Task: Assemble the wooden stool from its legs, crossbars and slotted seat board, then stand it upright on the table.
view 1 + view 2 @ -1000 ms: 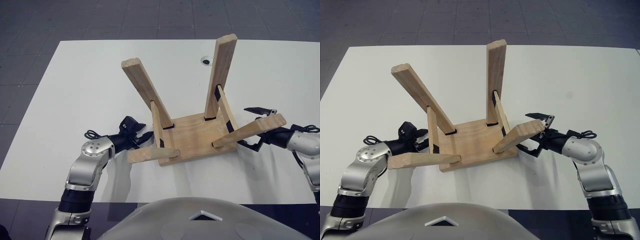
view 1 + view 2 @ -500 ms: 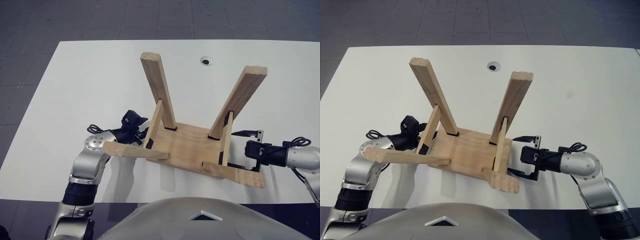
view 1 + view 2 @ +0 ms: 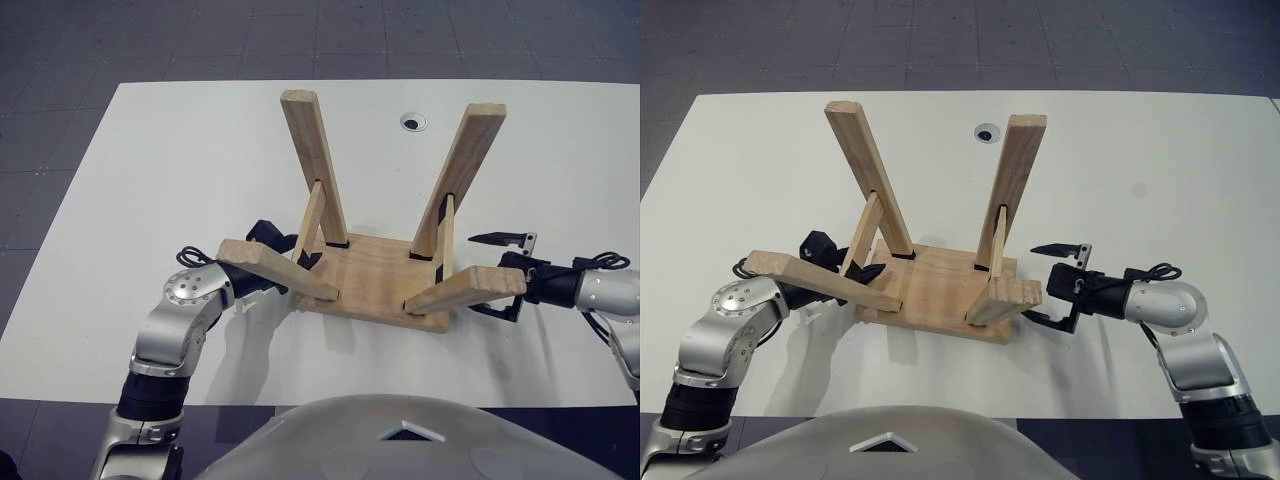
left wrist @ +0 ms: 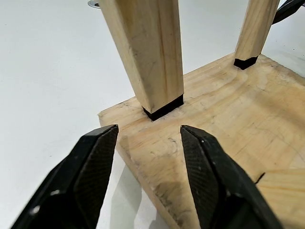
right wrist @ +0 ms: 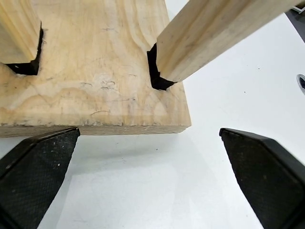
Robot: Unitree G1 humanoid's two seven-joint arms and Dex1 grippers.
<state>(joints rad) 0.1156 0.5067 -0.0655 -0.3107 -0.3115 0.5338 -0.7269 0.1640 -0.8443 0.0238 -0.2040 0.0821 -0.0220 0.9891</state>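
**Stool built, legs up; the flip is next**

The stool (image 3: 370, 285) looks fully joined but lies upside down, its seat board flat on the white surface (image 3: 150, 150), so the step in hand is likely turning it upright. That calls for both claws to close on opposite board edges and roll it over together. The left claw (image 4: 148, 131) sits at the board's 9 o'clock corner with its fingers apart, gripping nothing. The right claw (image 5: 148, 133) gapes wide at 3 o'clock, just off the edge. The near legs (image 3: 275, 268) splay outward above the claws, and the far legs (image 3: 315, 165) lean toward 11 and 1 o'clock.
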